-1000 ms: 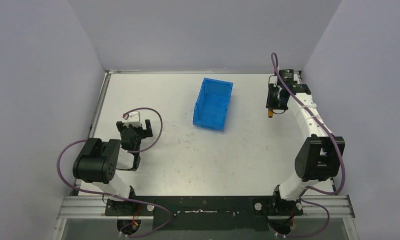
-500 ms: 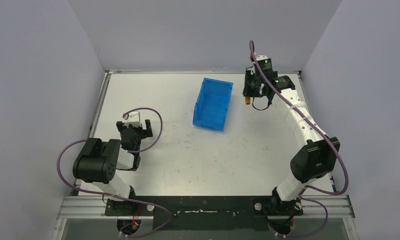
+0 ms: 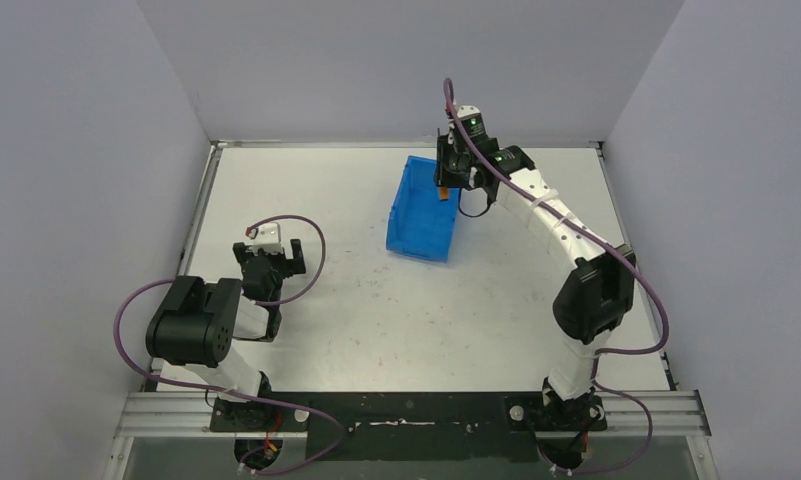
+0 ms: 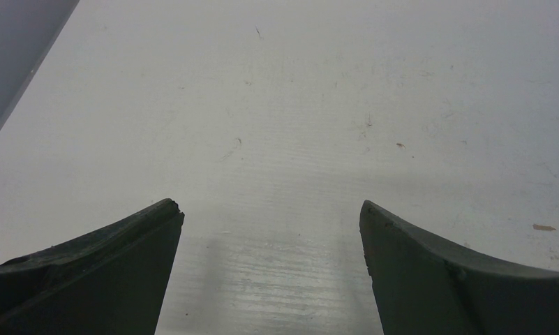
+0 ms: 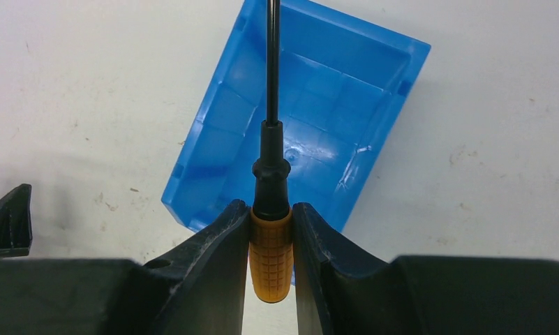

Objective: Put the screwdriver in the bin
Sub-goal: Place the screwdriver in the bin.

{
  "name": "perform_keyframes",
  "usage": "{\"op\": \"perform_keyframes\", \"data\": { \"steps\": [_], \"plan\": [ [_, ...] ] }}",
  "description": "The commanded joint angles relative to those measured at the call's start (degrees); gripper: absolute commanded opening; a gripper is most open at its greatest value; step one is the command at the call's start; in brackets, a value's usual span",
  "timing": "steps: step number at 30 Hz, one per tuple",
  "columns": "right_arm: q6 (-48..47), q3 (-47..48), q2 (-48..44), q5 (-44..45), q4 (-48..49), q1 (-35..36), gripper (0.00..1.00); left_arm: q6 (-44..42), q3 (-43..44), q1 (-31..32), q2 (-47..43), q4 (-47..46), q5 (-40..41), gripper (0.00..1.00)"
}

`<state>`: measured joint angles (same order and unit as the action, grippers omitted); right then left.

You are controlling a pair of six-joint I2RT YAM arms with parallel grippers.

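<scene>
The carry looks done: the right fingers (image 5: 210, 244) are clamped on the screwdriver (image 5: 270, 248), its shaft roughly level over the bin (image 5: 220, 112), so the next move likely calls for a plain release, while the left fingers (image 4: 123, 241) stand apart above the bench (image 4: 297, 105).

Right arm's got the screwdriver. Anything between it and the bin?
Nothing visible. The right gripper is shut on the orange handle of the screwdriver, with the shaft pointing over the bin. The bin's top is open, with no lid or object across it. The left gripper sits far off, open.
</scene>
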<state>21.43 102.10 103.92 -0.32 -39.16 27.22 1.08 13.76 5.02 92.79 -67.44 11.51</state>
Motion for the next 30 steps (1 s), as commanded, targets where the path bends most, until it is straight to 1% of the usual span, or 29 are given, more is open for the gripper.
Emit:
{"op": "perform_keyframes", "data": {
  "steps": [1, 4, 11, 17, 21, 30],
  "plan": [
    [3.83, 3.41, 0.33, 2.15, 6.84, 1.78, 0.02, 0.44, 0.74, -0.36, -0.56, -2.04, -0.33, 0.97],
    [5.82, 2.44, 0.17, 4.49, 9.01, 2.9, 0.02, 0.42, 0.74, -0.36, -0.6, -1.99, -0.35, 0.97],
    [10.45, -4.07, -1.11, 8.78, 16.12, 4.65, 0.02, 0.42, 0.74, -0.36, -0.56, -1.99, -0.36, 0.97],
    [13.91, -8.26, -0.21, 16.66, 17.71, 6.81, 0.04, 0.44, 0.74, -0.36, -0.59, -1.99, -0.35, 0.97],
    [15.92, -10.46, 1.18, 18.13, 19.83, 7.31, 0.05, 0.42, 0.74, -0.36, -0.6, -2.01, -0.35, 0.97],
    [19.31, -10.92, 6.62, 20.55, 20.38, 8.06, 0.05, 0.41, 0.74, -0.36, -0.6, -2.02, -0.35, 0.97]
  ]
}}
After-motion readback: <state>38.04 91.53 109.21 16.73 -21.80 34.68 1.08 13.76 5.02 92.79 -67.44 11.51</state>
